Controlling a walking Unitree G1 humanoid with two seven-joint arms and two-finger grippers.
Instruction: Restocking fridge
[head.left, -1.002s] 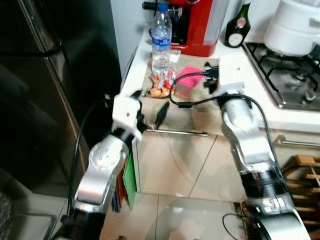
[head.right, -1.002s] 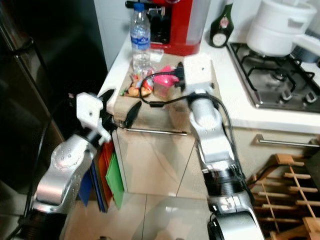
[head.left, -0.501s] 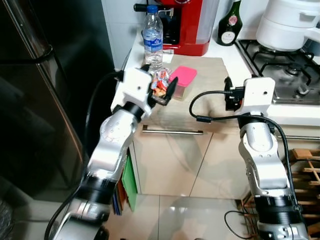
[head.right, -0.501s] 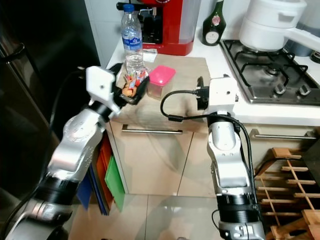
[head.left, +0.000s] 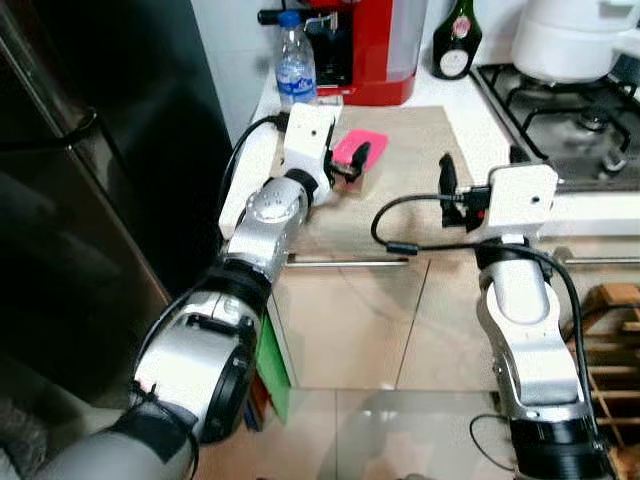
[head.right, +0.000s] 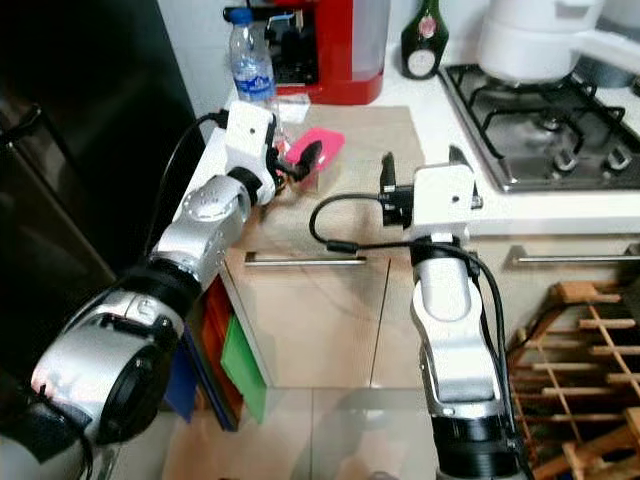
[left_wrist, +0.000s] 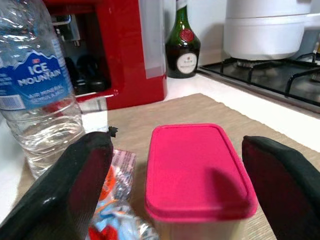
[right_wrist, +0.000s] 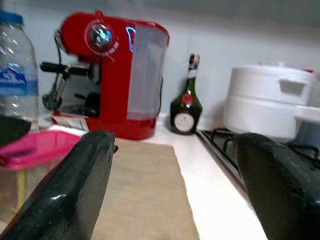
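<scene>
Fingers: left gripper spread wide either side of pink-lidded tub, no contact; right gripper apart, holding nothing.
Tub: on beige mat, lid shut, contents unclear.
Beside tub: snack packets, water bottle.
Behind tub: red coffee machine, dark bottle.

Two silver arms with white wrist blocks, looping black cables, and black-fingered left claw and right claw.

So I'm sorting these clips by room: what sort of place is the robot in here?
A home kitchen, most likely. There's a gas hob with a white pot on it, a red coffee machine on the counter, and a dark fridge door to the robot's left.
</scene>
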